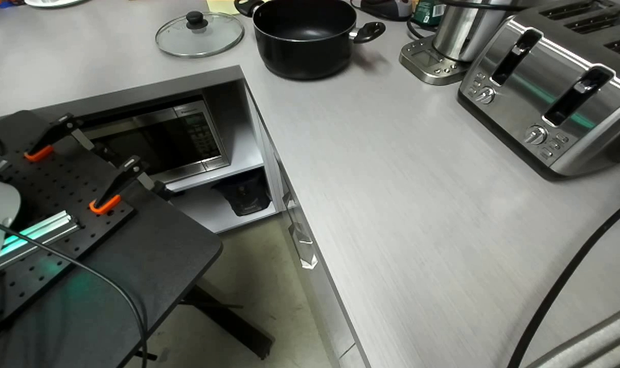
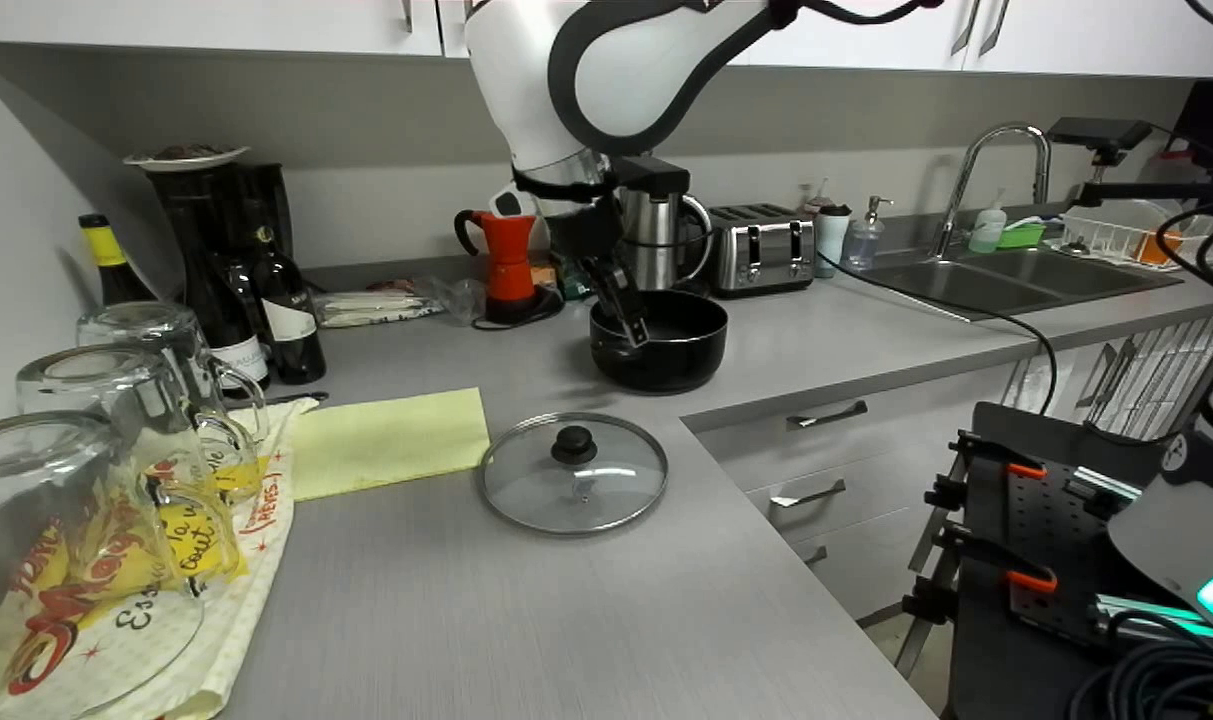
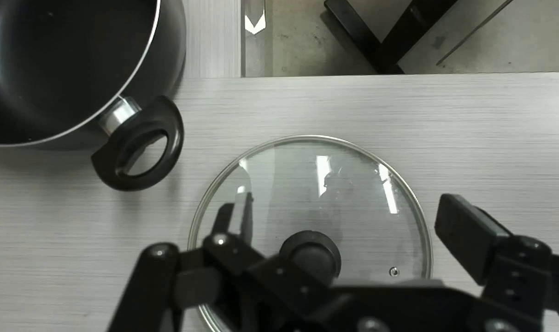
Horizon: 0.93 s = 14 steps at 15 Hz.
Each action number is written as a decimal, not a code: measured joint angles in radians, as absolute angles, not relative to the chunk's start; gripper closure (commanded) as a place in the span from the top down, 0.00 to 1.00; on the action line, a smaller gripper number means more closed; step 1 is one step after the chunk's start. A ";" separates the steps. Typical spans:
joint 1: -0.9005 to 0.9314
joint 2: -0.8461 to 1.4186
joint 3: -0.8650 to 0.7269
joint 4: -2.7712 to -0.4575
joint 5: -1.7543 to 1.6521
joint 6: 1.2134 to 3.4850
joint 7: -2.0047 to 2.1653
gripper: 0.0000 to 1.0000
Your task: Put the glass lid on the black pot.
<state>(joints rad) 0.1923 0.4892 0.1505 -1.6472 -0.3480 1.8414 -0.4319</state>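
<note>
The glass lid lies flat on the grey counter, knob up, in both exterior views (image 1: 207, 41) (image 2: 606, 490) and in the wrist view (image 3: 353, 180). The black pot stands upright and uncovered beside it, in both exterior views (image 1: 304, 59) (image 2: 666, 370) and at the upper left of the wrist view (image 3: 168, 55). My gripper is open and empty. In the wrist view (image 3: 346, 223) its fingers are spread wide over the lid, and the left finger's linkage partly covers the dark knob. In an exterior view (image 2: 629, 312) it overlaps the pot's near wall; its height is hard to judge.
A toaster (image 1: 555, 97) and a steel kettle (image 2: 651, 240) stand beyond the pot. A red moka pot (image 2: 509, 255) is behind. A yellow cloth (image 2: 386, 440), glass mugs (image 2: 96, 500) and bottles (image 2: 286, 310) are beside the lid. The counter's inner corner (image 1: 242, 71) lies near pot and lid.
</note>
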 measured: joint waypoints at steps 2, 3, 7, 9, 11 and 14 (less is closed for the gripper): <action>0.200 0.532 0.150 -1.612 -0.360 1.841 -0.432 1.00; 0.204 0.553 0.150 -1.595 -0.367 1.841 -0.431 1.00; 0.216 0.643 0.146 -1.522 -0.396 1.841 -0.431 1.00; 0.224 0.690 0.142 -1.479 -0.409 1.839 -0.431 1.00; 0.235 0.732 0.141 -1.434 -0.419 1.832 -0.431 1.00; 0.259 0.790 0.138 -1.363 -0.425 1.814 -0.431 1.00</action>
<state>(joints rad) 0.2591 0.7905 0.1384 -1.3631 -0.4251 1.8140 -0.4314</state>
